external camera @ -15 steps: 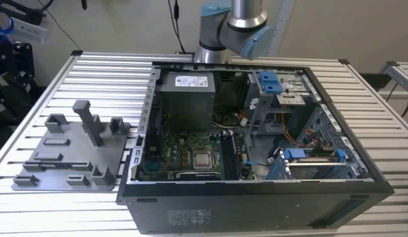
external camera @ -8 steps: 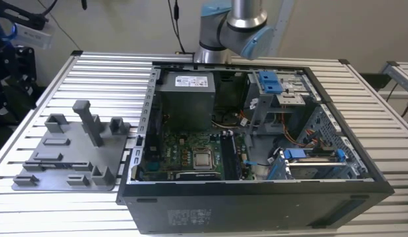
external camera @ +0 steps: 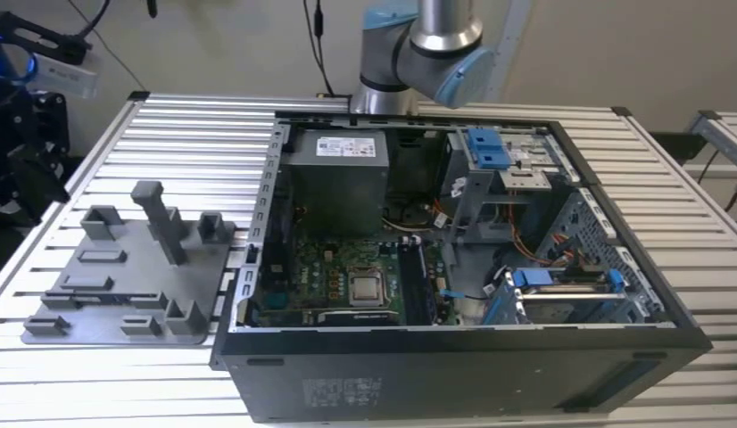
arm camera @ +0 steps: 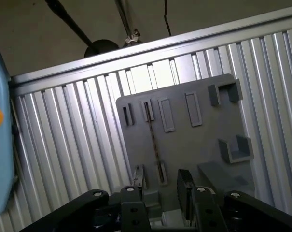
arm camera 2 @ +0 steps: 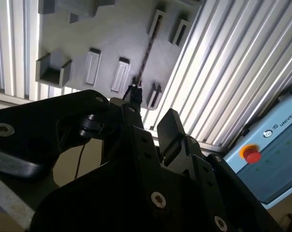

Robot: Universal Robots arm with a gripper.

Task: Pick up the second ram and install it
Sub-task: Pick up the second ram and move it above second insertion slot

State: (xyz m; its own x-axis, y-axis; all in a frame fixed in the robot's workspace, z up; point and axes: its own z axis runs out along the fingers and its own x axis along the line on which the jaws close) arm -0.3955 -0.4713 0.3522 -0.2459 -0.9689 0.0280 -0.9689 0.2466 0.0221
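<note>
Gripper (arm camera: 161,181) (arm camera 2: 152,110) is open and empty, its two fingers (arm camera: 184,186) spread apart. It points down at the gray plate (arm camera: 194,145) (arm camera 2: 112,34) and hovers above it, touching nothing. In both wrist views the second ram (arm camera: 153,140) (arm camera 2: 146,53) shows as a thin dark strip. It stands on edge on the plate, each end seated in a small slotted holder. The strip runs in line with the gap between the fingers, its near end just below them.

The plate lies on the slatted table (arm camera: 78,145). A blue box with a red button (arm camera 2: 252,154) sits off the table's edge.

In the exterior view the gripper reaches in from the left edge, and another arm (external camera: 422,40) stands behind the open computer case (external camera: 464,357). The plate (external camera: 119,276) is on that view's left, beside the case. The green motherboard (external camera: 333,272) lies on the case floor.
</note>
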